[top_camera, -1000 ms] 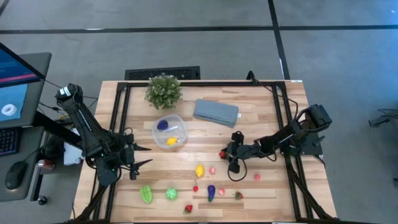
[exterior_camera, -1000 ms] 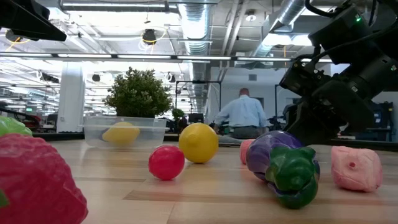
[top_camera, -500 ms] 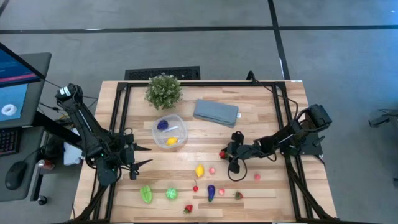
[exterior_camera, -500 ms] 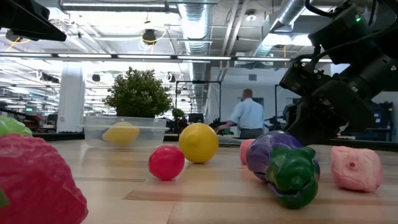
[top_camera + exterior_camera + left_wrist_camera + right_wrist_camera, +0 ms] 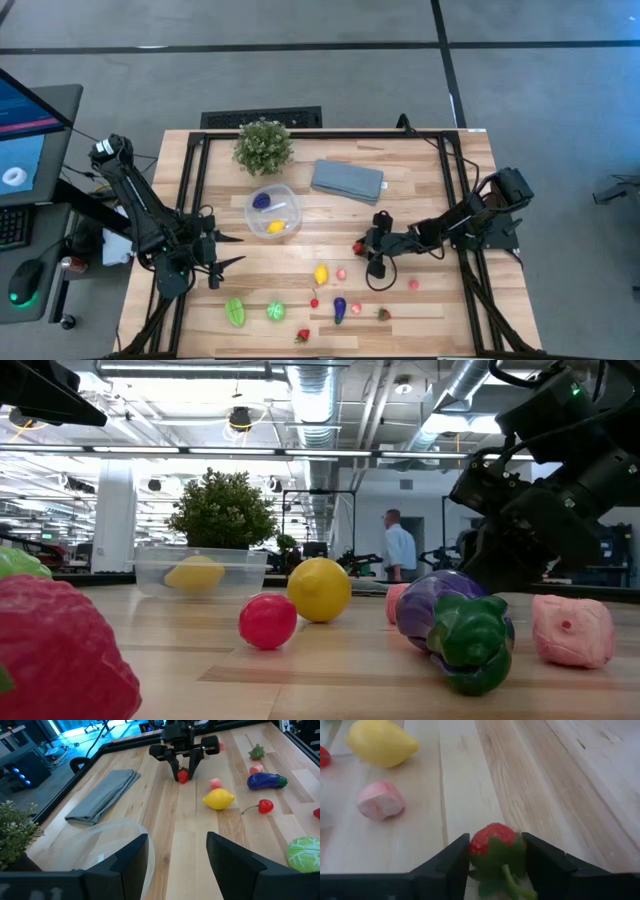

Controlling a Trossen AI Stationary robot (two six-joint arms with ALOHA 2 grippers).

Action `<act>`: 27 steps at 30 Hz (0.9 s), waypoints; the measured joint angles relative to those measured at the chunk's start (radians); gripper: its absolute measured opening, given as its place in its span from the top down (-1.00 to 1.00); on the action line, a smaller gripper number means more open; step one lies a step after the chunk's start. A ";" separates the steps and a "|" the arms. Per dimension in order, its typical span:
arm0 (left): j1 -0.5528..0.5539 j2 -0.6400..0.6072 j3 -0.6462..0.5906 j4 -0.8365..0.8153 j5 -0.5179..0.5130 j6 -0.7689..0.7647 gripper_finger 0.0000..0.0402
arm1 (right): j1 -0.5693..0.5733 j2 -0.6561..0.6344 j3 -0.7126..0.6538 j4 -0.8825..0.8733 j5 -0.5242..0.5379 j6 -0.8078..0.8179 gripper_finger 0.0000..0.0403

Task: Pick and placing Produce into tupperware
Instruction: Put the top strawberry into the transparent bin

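Note:
My right gripper [image 5: 359, 248] is shut on a red toy strawberry [image 5: 495, 844] low over the middle of the table; it also shows in the left wrist view [image 5: 183, 770]. My left gripper [image 5: 231, 250] is open and empty at the left, near the clear round tupperware [image 5: 272, 211], which holds a purple-blue piece [image 5: 262, 200] and a yellow piece [image 5: 275, 227]. Loose produce lies on the table nearer the front: a lemon [image 5: 321, 273], pink pieces [image 5: 341, 273], a cherry [image 5: 314, 301], an eggplant [image 5: 339, 310], two green pieces [image 5: 235, 312] and more strawberries [image 5: 303, 336]. My right gripper pinches the strawberry's two sides [image 5: 476, 845] between its two fingers [image 5: 451, 865], with the green leafy end toward the wrist. The fingers slant down from the table's right side. Whether the strawberry rests on the table or is just clear of it, I cannot tell.
A leafy potted plant [image 5: 264, 146] stands at the far edge and a folded grey-blue cloth [image 5: 347, 180] lies to its right. A black frame [image 5: 192, 160] runs along the table's sides. A person [image 5: 399, 550] stands far off in the room behind.

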 joint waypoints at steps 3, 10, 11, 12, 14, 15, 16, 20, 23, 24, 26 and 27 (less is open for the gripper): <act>0.000 0.000 0.000 0.000 0.000 0.000 0.04 | 0.000 0.000 0.001 -0.007 -0.001 0.016 -0.12; 0.000 0.000 0.000 0.001 0.000 0.000 0.04 | -0.011 -0.001 0.001 -0.008 -0.024 0.018 -0.16; 0.000 0.000 0.000 0.001 0.000 0.000 0.04 | -0.011 -0.001 0.001 -0.007 -0.025 0.018 -0.15; 0.000 0.000 0.000 0.001 0.000 0.000 0.04 | -0.011 -0.001 0.001 -0.007 -0.025 0.017 -0.15; 0.000 0.000 0.000 0.001 0.000 0.000 0.04 | -0.011 -0.001 0.001 -0.007 -0.026 0.017 -0.15; 0.000 0.000 0.000 0.001 0.000 0.000 0.04 | -0.011 -0.001 0.001 -0.007 -0.026 0.017 -0.15; 0.000 0.000 0.000 0.001 0.000 0.000 0.04 | -0.011 -0.001 0.000 -0.007 -0.026 0.017 -0.16; 0.000 0.000 0.000 0.001 0.000 0.000 0.04 | -0.012 -0.001 0.000 -0.007 -0.026 0.014 -0.15; 0.000 0.000 0.000 0.001 0.000 0.000 0.04 | -0.012 -0.001 0.000 -0.007 -0.026 0.009 -0.12; 0.000 0.000 0.000 0.001 0.000 0.000 0.04 | -0.012 -0.001 0.000 -0.007 -0.026 0.009 -0.11; 0.000 0.000 0.000 0.001 0.000 0.000 0.04 | -0.012 -0.001 0.000 -0.007 -0.025 0.009 -0.07; 0.000 0.000 0.000 0.001 0.000 0.000 0.04 | -0.012 -0.001 0.000 -0.007 -0.024 0.009 -0.05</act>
